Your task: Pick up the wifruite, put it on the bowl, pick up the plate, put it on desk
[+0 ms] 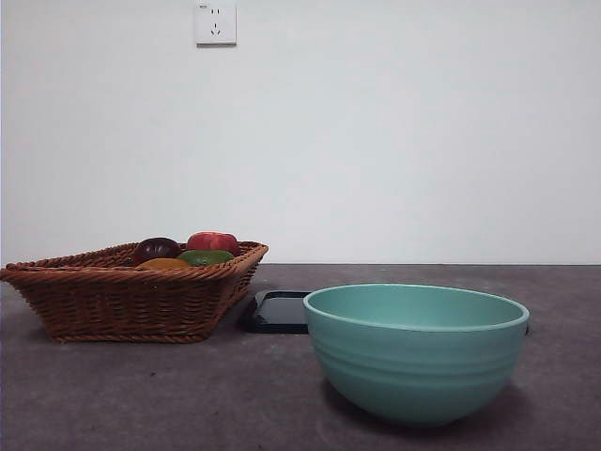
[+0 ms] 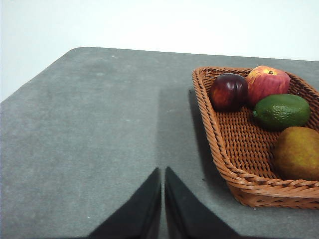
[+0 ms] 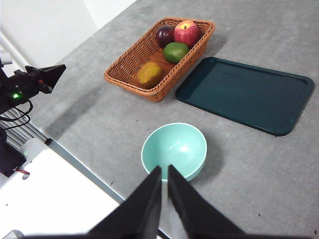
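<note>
The wifruite [image 3: 149, 73] is a dull orange-brown fruit lying in the near end of a brown wicker basket [image 3: 127, 74]; it also shows in the left wrist view [image 2: 297, 152] and just over the basket's rim in the front view [image 1: 162, 264]. The mint-teal bowl [image 1: 416, 352] stands empty near the desk's front edge [image 3: 174, 144]. A dark green rectangular plate [image 3: 246, 94] lies flat behind it [image 1: 277, 311]. My left gripper [image 2: 163, 170] hangs shut over bare desk [image 2: 89, 139] beside the basket. High above the bowl, my right gripper [image 3: 164, 169] is shut and holds nothing.
The basket [image 2: 234, 149] also holds a dark purple fruit [image 2: 228, 91], a red apple [image 2: 267, 83] and a green fruit [image 2: 281, 111]. The left arm [image 3: 40, 77] shows off the desk's left side. A wall socket [image 1: 215, 23] sits on the white wall.
</note>
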`<action>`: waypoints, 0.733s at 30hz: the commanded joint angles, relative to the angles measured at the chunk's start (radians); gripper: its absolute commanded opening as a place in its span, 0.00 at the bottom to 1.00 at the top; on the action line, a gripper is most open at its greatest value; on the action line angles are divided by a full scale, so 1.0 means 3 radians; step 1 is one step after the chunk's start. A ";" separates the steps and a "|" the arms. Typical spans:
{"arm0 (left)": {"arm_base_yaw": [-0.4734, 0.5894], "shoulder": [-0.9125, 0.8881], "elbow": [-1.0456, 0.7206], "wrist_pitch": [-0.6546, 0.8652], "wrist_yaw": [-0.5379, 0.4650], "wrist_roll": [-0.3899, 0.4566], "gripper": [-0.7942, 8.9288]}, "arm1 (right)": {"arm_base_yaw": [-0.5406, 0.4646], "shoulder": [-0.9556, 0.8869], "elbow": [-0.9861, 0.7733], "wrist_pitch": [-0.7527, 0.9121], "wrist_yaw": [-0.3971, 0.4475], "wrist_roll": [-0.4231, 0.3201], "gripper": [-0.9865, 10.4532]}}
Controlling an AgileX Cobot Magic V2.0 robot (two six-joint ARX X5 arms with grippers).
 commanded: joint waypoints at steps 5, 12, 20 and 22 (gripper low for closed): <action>-0.0003 -0.0008 -0.0069 -0.0023 -0.0006 0.0037 0.09 | -0.0243 -0.0001 0.0046 0.0045 0.0005 -0.0477 0.10; -0.0003 -0.0008 -0.0069 -0.0023 -0.0005 0.0037 0.09 | -0.1015 -0.0139 -0.0652 0.1226 -0.0001 -0.1055 0.10; -0.0003 -0.0008 -0.0069 -0.0023 -0.0006 0.0037 0.09 | -0.1724 -0.0586 -0.2157 0.3023 0.0004 -0.0902 0.10; -0.0003 -0.0008 -0.0069 -0.0023 -0.0005 0.0037 0.09 | -0.1868 -0.0668 -0.2407 0.3188 0.0003 -0.0899 0.10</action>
